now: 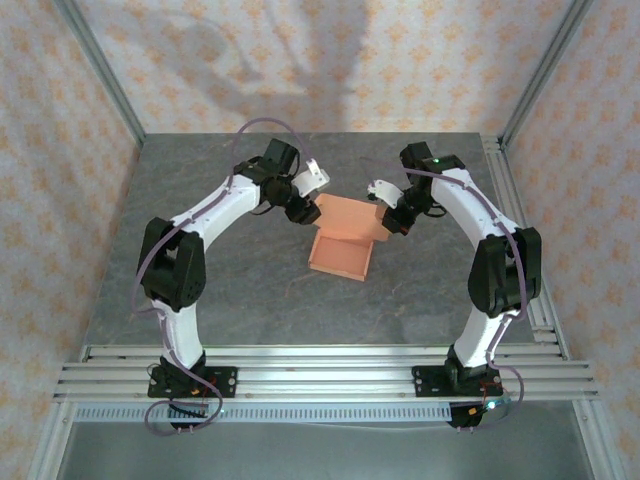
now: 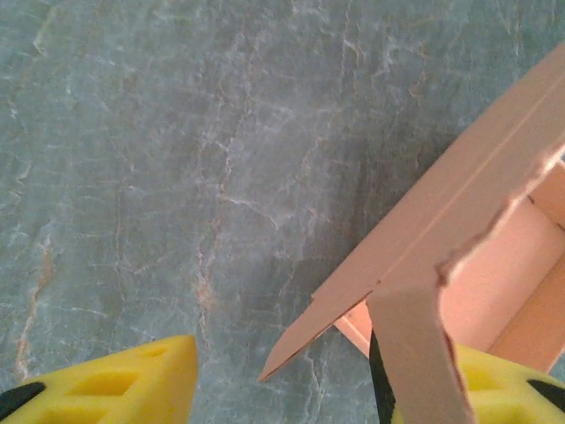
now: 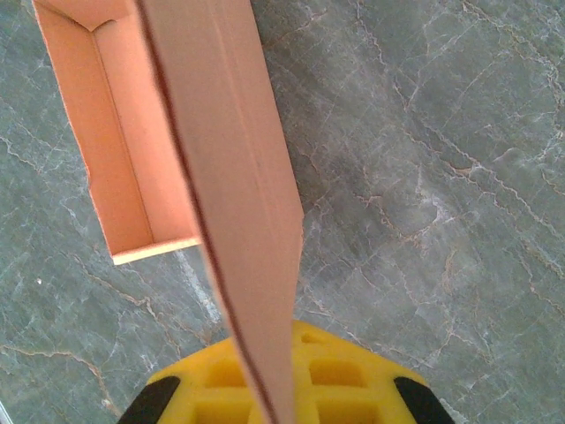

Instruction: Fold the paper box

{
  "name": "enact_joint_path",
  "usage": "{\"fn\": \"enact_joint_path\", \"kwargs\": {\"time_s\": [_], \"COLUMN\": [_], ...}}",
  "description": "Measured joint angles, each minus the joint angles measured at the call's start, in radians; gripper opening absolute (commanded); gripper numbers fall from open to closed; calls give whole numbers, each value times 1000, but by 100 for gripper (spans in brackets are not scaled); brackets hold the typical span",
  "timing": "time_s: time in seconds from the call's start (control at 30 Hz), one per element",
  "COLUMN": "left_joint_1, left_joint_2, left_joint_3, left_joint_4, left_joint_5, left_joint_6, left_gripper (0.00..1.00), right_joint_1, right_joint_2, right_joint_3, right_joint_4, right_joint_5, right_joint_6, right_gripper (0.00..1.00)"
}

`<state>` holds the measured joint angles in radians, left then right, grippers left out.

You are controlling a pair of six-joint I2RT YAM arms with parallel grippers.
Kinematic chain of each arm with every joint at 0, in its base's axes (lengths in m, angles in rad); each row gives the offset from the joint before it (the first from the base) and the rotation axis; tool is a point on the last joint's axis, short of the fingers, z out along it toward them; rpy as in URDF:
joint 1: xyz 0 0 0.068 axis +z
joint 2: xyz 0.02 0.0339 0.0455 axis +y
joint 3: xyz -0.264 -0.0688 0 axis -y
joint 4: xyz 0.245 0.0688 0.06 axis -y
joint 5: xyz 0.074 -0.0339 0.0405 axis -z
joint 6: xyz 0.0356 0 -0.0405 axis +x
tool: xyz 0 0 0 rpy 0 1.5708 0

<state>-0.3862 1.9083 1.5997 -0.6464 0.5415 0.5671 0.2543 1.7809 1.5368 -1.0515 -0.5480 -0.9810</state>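
Sitting near the middle of the counter (image 1: pixel 230 300), the paper box (image 1: pixel 340 245) is half formed: its shallow tray (image 1: pixel 338 258) lies open on the near side, and a broad lid flap (image 1: pixel 352 215) rises along its far edge.

The right end effector (image 1: pixel 388 218) is at the far right corner of the paper box. In the right wrist view the lid flap (image 3: pixel 238 177) runs edge-on straight into the closed yellow pads, so the right end effector (image 3: pixel 282 389) looks clamped on the card.

The left end effector (image 1: pixel 305 212) is at the far left corner. In its wrist view the jaws stand apart. One of the fingers (image 2: pixel 132 380) has bare counter in front of it, while a torn-looking tab (image 2: pixel 410 353) of the paper box (image 2: pixel 459 194) lies against the other. Nothing is pinched there yet.

The main risk, as I judge it, is the thin card. With only one side clamped, a pull from the right could drag or twist the whole box across the smooth counter instead of creasing it. If the left jaws close on the ragged tab alone, it may tear further or crumple. If they close beside it, they catch nothing and the flap could spring back. Uneven motion between the arms would skew the fold off its scored line.
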Motion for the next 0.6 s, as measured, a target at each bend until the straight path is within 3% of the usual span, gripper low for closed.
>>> {"fn": "enact_joint_path", "kwargs": {"time_s": [0.23,0.6], "left_joint_1": [1,3], "left_joint_2": [53,79], "left_joint_3": [92,107], "left_joint_4": [-87,-129], "left_joint_5": [32,69], "left_joint_6": [48,60], "left_gripper": [41,6], "right_joint_1": [0,0], "right_joint_2": [0,0], "right_joint_3": [0,1], "right_joint_4": [-7,-12], "right_joint_5": [-2,-4], "right_joint_6": [-1,-4], "right_gripper": [0,0]}}
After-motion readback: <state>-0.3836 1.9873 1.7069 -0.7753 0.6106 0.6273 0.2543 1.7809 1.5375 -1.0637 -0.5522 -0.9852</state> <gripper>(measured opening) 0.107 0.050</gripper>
